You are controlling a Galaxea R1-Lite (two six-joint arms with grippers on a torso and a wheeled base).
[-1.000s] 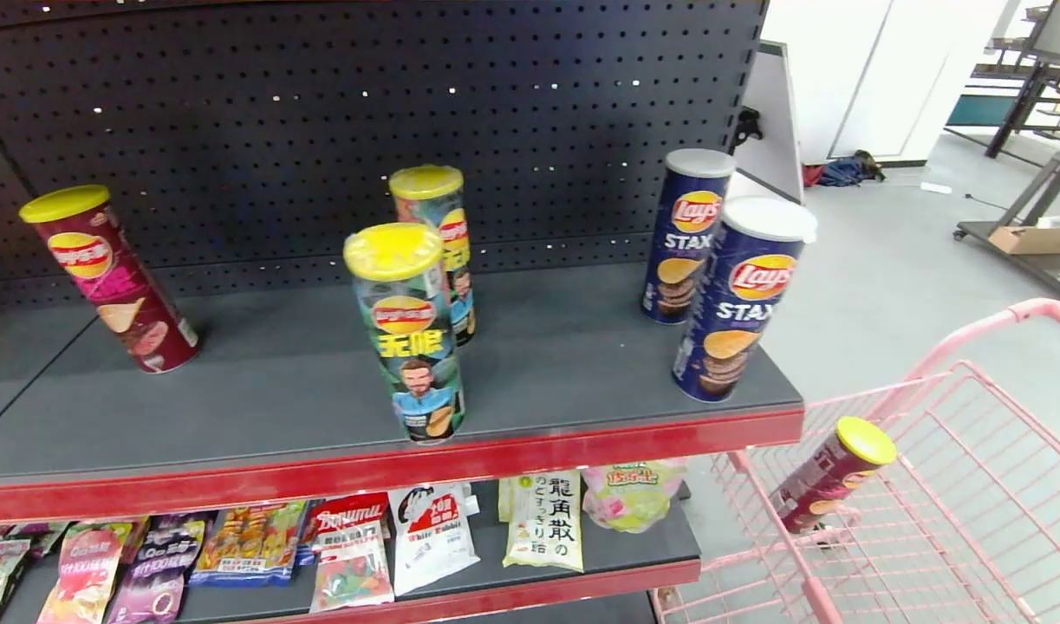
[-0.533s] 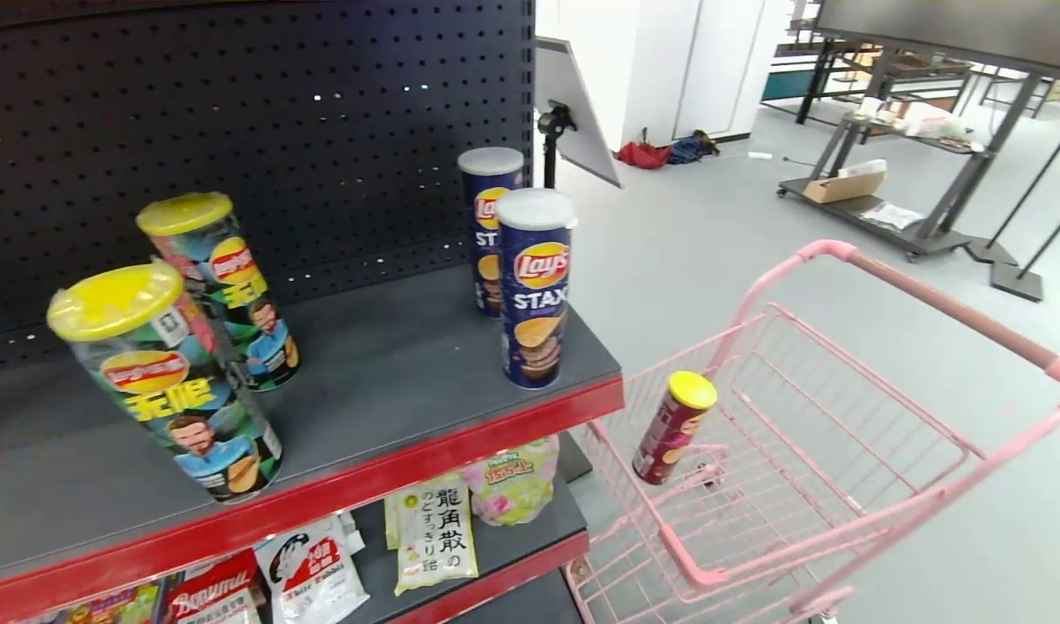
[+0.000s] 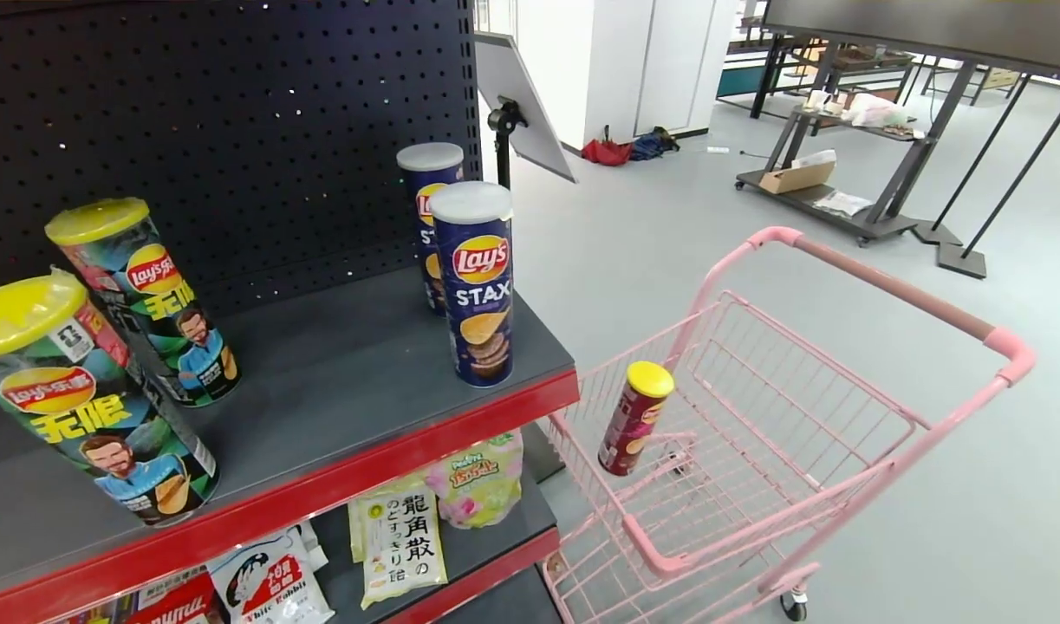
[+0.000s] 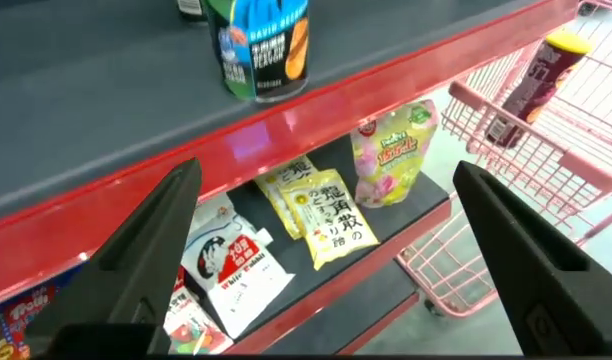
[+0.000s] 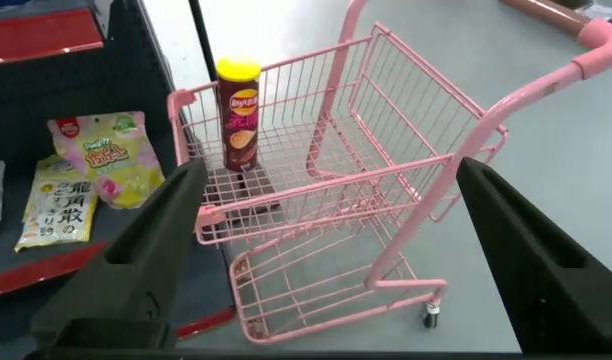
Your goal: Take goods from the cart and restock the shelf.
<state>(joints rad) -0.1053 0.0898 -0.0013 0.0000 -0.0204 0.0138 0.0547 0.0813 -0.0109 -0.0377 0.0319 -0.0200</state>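
Floor: grey shop floor [image 3: 634,251] beside a black pegboard shelf [image 3: 339,373].
Left pincer [image 4: 326,170]: spread wide, holding nothing, in front of the shelf's red edge, above the snack bags [image 4: 331,220].
Right pincer [image 5: 331,165]: spread wide, empty, over the pink cart [image 5: 466,110].
Maroon can [image 5: 239,115]: stands in the cart, at the corner nearest the shelf.
Shelf top: blue cans [image 3: 479,286] at the cart end, green cans [image 3: 144,299] further left.
Change: the head camera has swung right, so the whole cart shows — the goods haven't moved.

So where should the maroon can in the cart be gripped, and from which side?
Probably the upper body of the maroon can, just below its yellow lid, coming down through the open top of the cart: it stands near upright in a corner, with wire walls close on two sides.
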